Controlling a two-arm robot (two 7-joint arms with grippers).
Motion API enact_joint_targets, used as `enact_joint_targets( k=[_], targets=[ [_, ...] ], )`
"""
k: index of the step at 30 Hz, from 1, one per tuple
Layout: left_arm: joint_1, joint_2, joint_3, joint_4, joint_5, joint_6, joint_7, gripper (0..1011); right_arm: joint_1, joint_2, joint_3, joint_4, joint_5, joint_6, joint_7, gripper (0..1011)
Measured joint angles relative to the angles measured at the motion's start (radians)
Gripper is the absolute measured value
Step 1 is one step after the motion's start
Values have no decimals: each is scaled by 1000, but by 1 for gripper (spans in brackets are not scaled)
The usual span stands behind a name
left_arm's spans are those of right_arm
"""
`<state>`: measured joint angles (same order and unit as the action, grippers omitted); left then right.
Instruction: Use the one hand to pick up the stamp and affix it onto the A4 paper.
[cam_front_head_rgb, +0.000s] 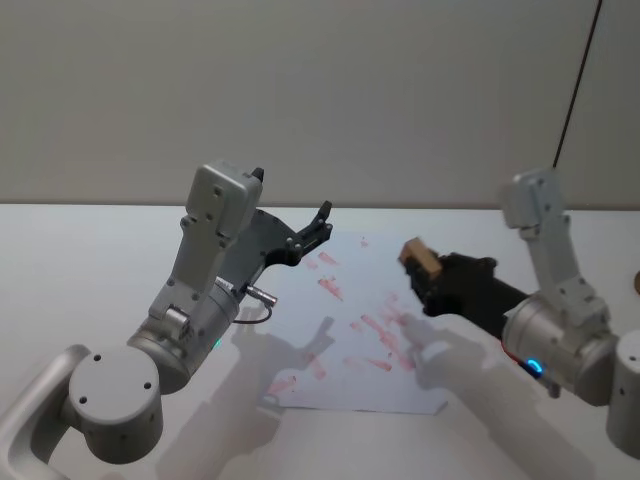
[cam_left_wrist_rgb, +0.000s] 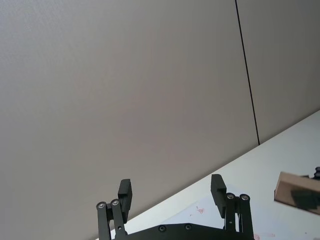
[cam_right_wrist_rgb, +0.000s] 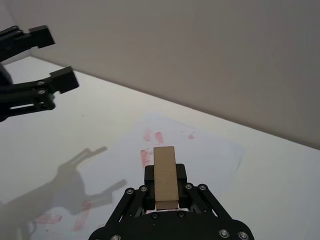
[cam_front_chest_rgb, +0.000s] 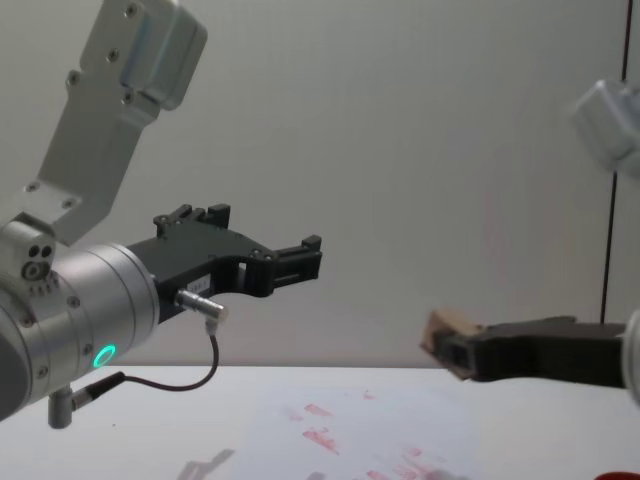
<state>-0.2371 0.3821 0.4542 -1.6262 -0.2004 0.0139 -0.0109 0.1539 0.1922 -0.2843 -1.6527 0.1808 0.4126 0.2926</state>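
The stamp, a small tan wooden block, is held in my right gripper, which is shut on it and raised above the right part of the A4 paper. In the right wrist view the stamp stands between the black fingers, over the white sheet with red prints. The chest view shows the stamp well above the paper. My left gripper hangs open and empty over the paper's far left corner, also seen open in the left wrist view.
The white table stretches around the sheet, with a grey wall behind. A dark cable runs down the wall at the right. A small object sits at the table's right edge.
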Motion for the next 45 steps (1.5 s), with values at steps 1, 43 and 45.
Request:
enact_joint_targets(
  k=[1, 43, 45],
  targets=[
    [0, 0, 0, 0, 0, 0, 0, 1003, 0, 0, 0, 0, 0, 0, 0, 221],
    [0, 0, 0, 0, 0, 0, 0, 1003, 139, -72, -129, 243, -244, 172, 295, 221],
    [0, 0, 0, 0, 0, 0, 0, 1003, 141, -73, -130, 246, -244, 169, 294, 221]
  ],
)
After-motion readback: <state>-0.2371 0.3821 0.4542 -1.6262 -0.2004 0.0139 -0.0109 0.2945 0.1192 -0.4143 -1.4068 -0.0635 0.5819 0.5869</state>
